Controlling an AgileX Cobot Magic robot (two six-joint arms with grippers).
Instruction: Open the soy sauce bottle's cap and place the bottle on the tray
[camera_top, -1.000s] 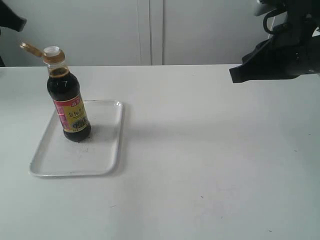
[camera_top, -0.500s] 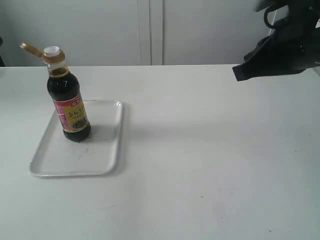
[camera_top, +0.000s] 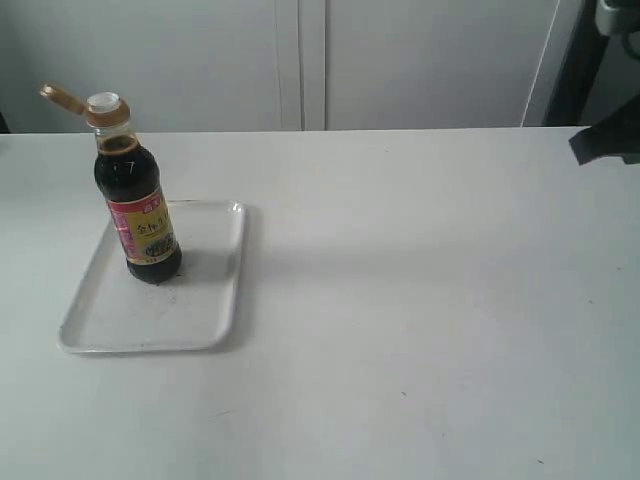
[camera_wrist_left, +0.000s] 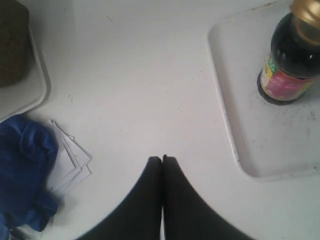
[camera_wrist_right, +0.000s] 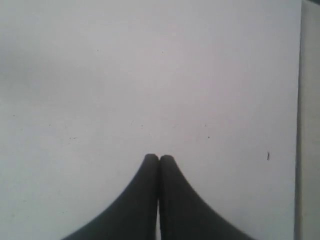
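The soy sauce bottle (camera_top: 138, 210) stands upright on the white tray (camera_top: 215, 300) at the left of the table. Its orange-brown cap (camera_top: 62, 97) is flipped open to the left, baring the white spout (camera_top: 104, 101). In the left wrist view the bottle (camera_wrist_left: 291, 65) stands on the tray (camera_wrist_left: 235, 145), far from my left gripper (camera_wrist_left: 162, 158), which is shut and empty over bare table. My right gripper (camera_wrist_right: 159, 158) is shut on nothing above bare table; only a dark part of the right arm (camera_top: 605, 142) shows at the exterior view's right edge.
In the left wrist view a blue cloth (camera_wrist_left: 25, 165) lies on some white paper sheets (camera_wrist_left: 70, 160), beside another white tray (camera_wrist_left: 30, 90) that holds a dark brown object (camera_wrist_left: 12, 42). The table's edge (camera_wrist_right: 301, 125) runs along one side of the right wrist view.
The right arm has drawn back to the right, almost out of the exterior view. The left arm's tip has left the top left corner. Bottle and tray have not moved.
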